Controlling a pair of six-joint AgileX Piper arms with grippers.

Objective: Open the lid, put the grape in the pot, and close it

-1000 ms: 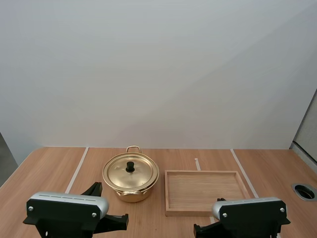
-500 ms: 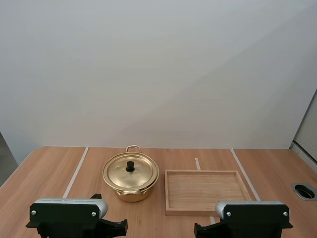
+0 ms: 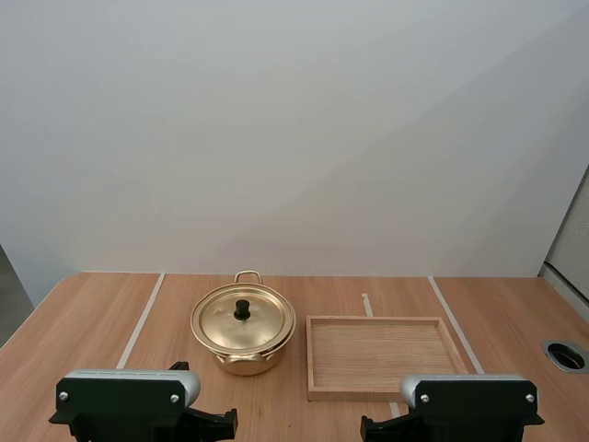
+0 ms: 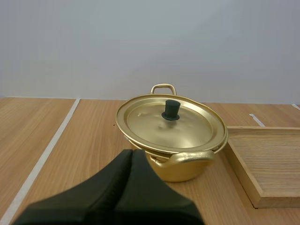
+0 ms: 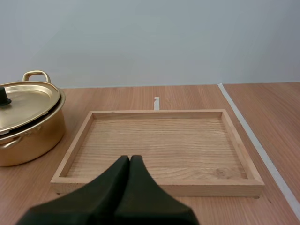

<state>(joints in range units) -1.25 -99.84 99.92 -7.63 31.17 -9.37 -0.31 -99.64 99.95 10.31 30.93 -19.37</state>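
A gold pot [image 3: 243, 343] stands on the table left of centre, its lid [image 3: 242, 319] on it and sitting a little askew, with a black knob [image 3: 241, 309] on top. In the left wrist view the pot [image 4: 180, 169] is just ahead of my left gripper [image 4: 131, 153], whose fingers lie together as one dark wedge, short of the pot's near handle [image 4: 187, 158]. My right gripper [image 5: 130, 158] is also shut on nothing and points at the near rim of the wooden tray [image 5: 154, 185].
The wooden tray [image 3: 382, 357] lies right of the pot with nothing in it. White tape lines [image 3: 140, 318] run across the table. A round hole [image 3: 564, 354] sits at the far right. Both arm housings [image 3: 124, 391] stand at the near edge.
My left arm dipped a little a second ago, its black fingers still in the high view. Nothing has moved in the last half second.
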